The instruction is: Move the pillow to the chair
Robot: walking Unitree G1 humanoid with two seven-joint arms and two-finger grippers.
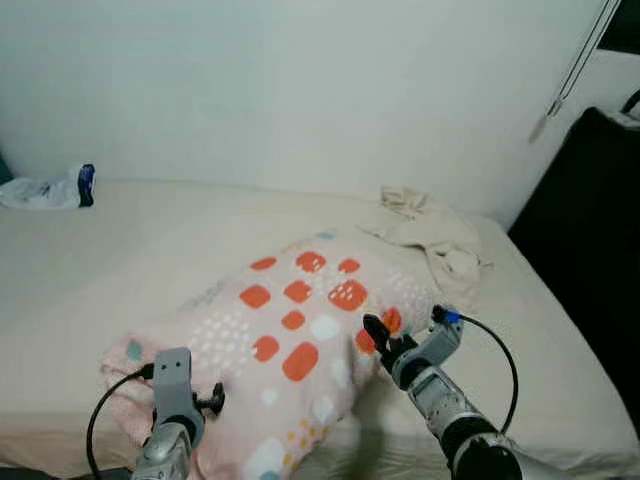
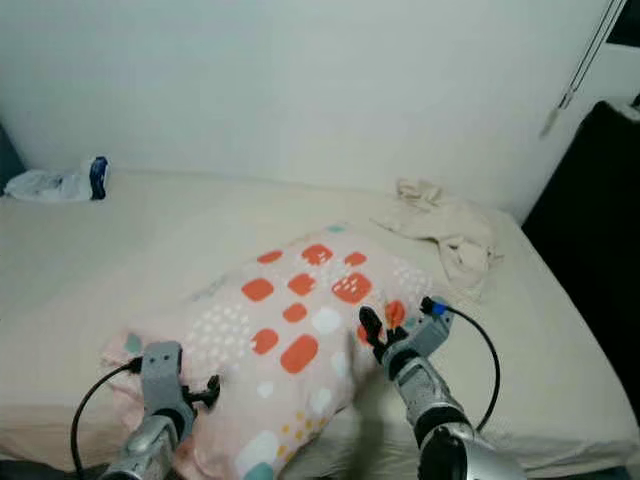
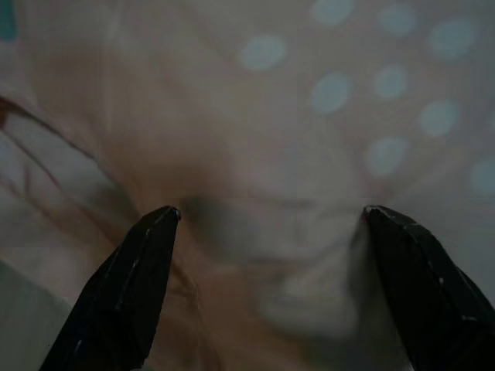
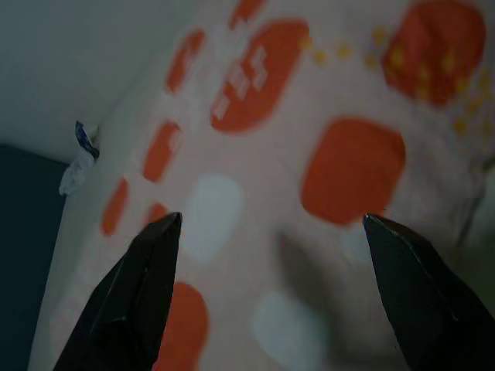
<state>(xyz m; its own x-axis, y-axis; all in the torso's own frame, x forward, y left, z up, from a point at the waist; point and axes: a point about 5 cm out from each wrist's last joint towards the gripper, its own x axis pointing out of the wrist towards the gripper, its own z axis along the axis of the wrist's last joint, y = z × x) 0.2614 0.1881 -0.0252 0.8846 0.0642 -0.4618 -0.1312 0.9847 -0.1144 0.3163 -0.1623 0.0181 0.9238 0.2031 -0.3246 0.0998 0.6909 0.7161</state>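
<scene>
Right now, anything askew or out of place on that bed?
The pillow lies diagonally across the bed, one corner near the front edge. A crumpled cream cloth sits bunched by the far right corner, and a white and blue bundle lies far left. No spills.

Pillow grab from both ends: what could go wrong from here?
1. Both grippers, left and right, stand open, but only the left is at the pillow; they may pinch only loose cover fabric, so it could sag or slip on lifting.
2. The pillow is wide and soft; held at two ends, its middle may droop and drag on the bed.
3. The crumpled cloth lies near its far end and might snag.
</scene>
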